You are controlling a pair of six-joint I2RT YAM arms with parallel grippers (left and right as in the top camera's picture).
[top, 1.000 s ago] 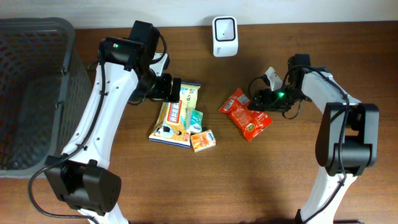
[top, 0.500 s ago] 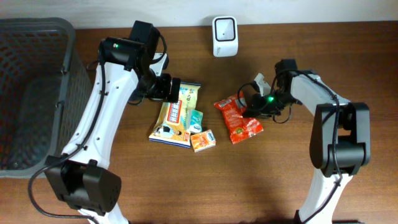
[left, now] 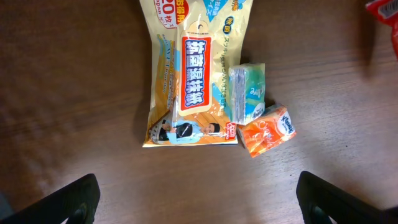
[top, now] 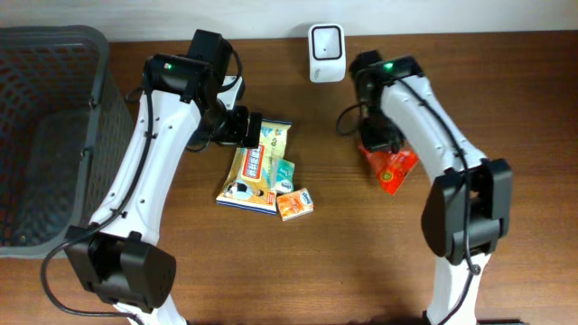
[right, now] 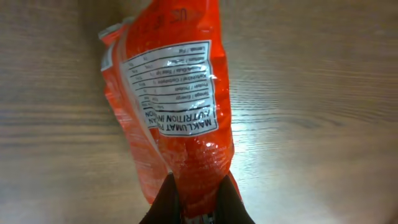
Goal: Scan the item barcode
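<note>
I am seeing the right gripper (right: 196, 202) pinching one end of the red snack packet (right: 180, 112), fingers pressed tight on it. The packet is hanging from that gripper, off the table, its nutrition panel facing the wrist camera, short of the white scanner (top: 325, 52). The left gripper (left: 198, 199) is hovering, fingers spread wide, above the yellow packet (left: 196, 68).

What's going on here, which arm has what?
The right gripper is shut on one end of the red snack bag. The bag is apart from the white scanner at the table's far edge and is not yet held up to it. The left gripper hovers open above the yellow packet and two small packs, holding nothing. A grey basket stands at the left.
</note>
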